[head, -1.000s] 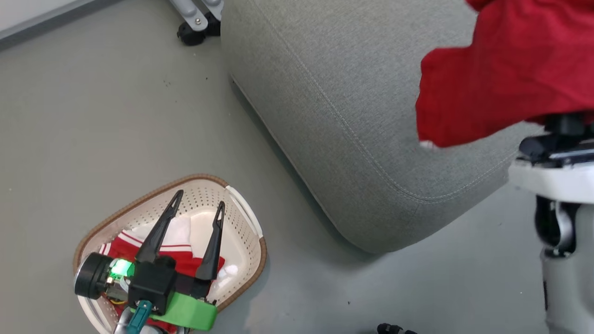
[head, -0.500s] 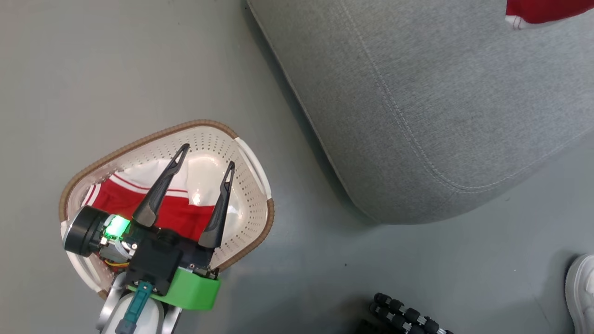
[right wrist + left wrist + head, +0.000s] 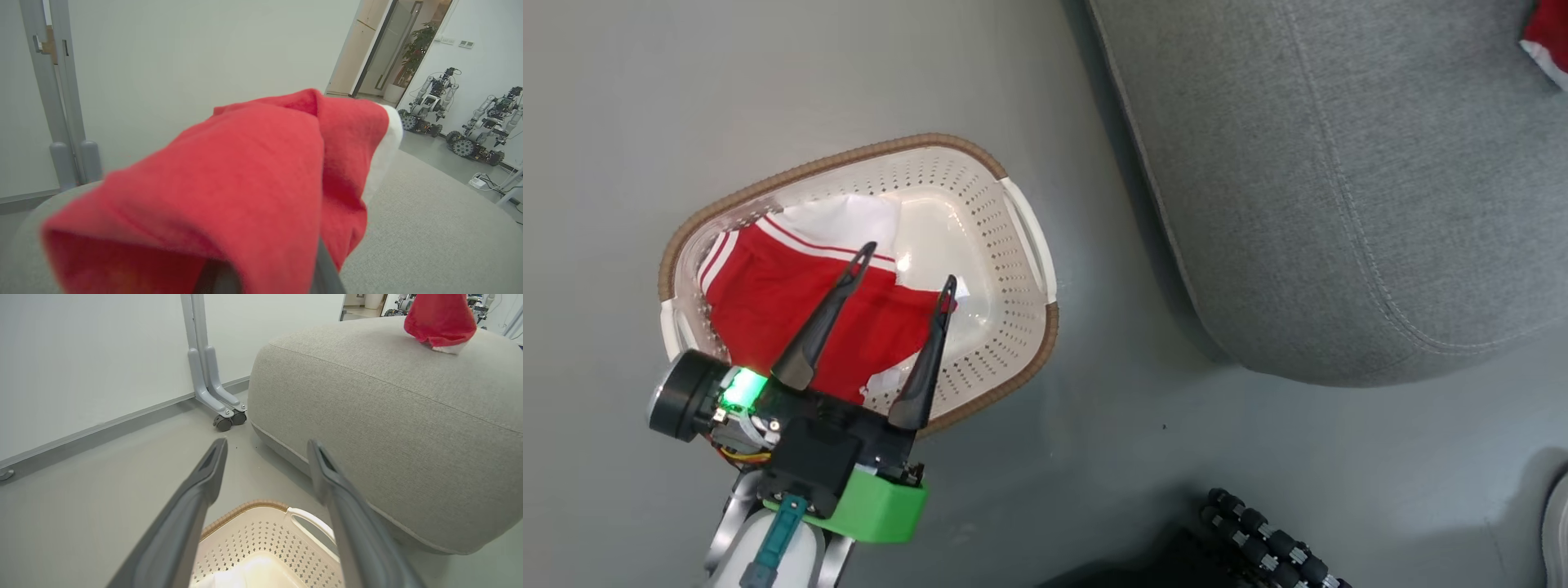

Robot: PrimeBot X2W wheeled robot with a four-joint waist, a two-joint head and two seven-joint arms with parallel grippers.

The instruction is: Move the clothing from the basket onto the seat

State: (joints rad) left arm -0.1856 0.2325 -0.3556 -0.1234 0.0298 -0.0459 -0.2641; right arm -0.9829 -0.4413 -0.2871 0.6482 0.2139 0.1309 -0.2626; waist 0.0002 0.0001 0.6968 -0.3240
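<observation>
Hovering above the basket (image 3: 1023,245), the left gripper (image 3: 909,263) has its two long, dark, tapering fingers spread wide with nothing between them, the tips over the basket's middle. The basket is a rounded-rectangular tub of cream-white plastic. Its walls are pierced with rows of small holes, its edge is a brown woven-look rim, and it has smooth white handles on two opposite sides. Inside, against the wall farthest from the seat, lies a red garment (image 3: 784,302): soft, crumpled cloth, bright red with thin white stripes and a white panel. The glossy bottom of the basket is bare on the side toward the seat. The seat (image 3: 1339,204), a big cushion of grey woven cloth with rounded corners and a stitched seam, stands near the basket on the smooth grey floor (image 3: 645,98), with a strip of floor between them. Well beyond the basket, over the seat's top, the right gripper (image 3: 267,261) is pressed together on a second red garment (image 3: 245,171). This soft red cloth with white trim drapes over the fingers and hangs bunched. Whether its lower end touches the cushion I cannot tell.
</observation>
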